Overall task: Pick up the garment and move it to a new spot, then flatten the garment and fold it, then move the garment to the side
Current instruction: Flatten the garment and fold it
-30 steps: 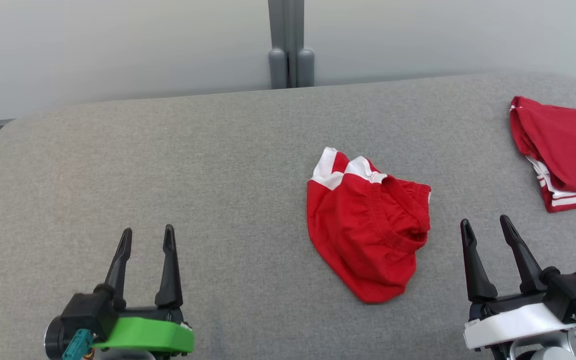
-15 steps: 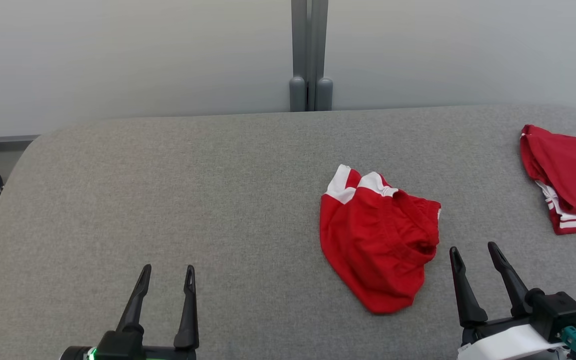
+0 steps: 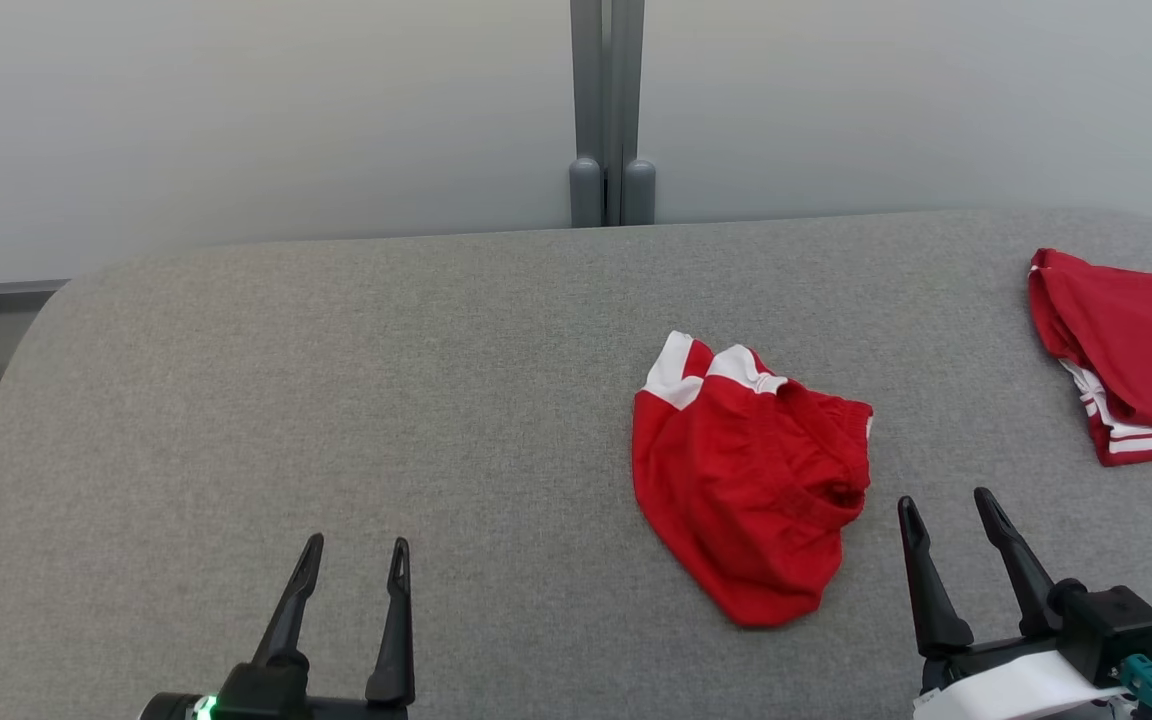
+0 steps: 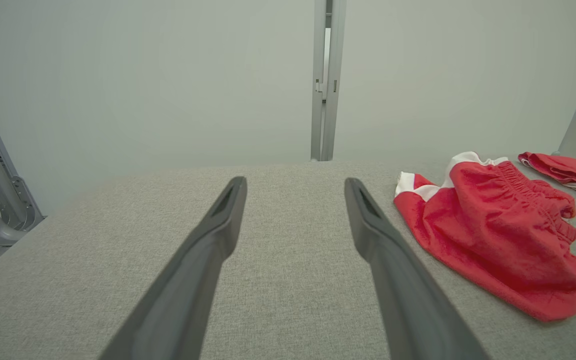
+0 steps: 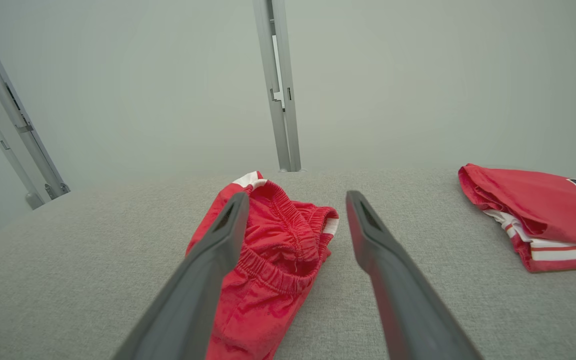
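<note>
Lying crumpled right of bench centre, the garment is left untouched; left hand and right hand are held spread.

Crumpled red garment right of worktop centre, folded red jersey at right edge, both grippers parted, empty.

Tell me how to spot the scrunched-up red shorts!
On the big grey table, look a little right of the middle, near the right gripper. The red shorts lie there crumpled. Unlike the folded red garment at the right edge, they have a gathered waistband and white patches at the far end.
</note>
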Available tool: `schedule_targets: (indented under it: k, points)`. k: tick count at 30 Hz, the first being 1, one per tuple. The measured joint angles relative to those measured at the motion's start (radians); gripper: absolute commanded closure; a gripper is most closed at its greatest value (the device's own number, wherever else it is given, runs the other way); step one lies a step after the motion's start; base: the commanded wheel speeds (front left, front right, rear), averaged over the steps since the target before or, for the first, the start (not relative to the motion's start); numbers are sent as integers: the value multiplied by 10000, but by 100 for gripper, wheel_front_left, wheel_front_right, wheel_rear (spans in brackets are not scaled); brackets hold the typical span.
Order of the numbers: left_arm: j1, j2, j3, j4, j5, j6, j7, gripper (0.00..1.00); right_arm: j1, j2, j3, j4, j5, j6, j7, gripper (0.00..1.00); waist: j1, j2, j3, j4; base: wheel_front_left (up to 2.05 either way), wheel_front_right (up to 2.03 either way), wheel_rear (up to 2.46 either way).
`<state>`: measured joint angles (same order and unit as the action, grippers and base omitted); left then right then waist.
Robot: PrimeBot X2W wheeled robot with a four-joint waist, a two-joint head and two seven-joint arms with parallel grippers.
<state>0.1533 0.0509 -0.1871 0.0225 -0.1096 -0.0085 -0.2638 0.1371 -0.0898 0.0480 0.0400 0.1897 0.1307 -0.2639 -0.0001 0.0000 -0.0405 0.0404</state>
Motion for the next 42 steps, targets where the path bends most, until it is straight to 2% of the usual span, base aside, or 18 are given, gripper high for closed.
schedule_targets:
  k: [42]
  points:
    - [0,-4,-188,201,52,81,-2,0,34,-59,-10,77,2,0,0,0,0,0,-116,-72,0,0,0]
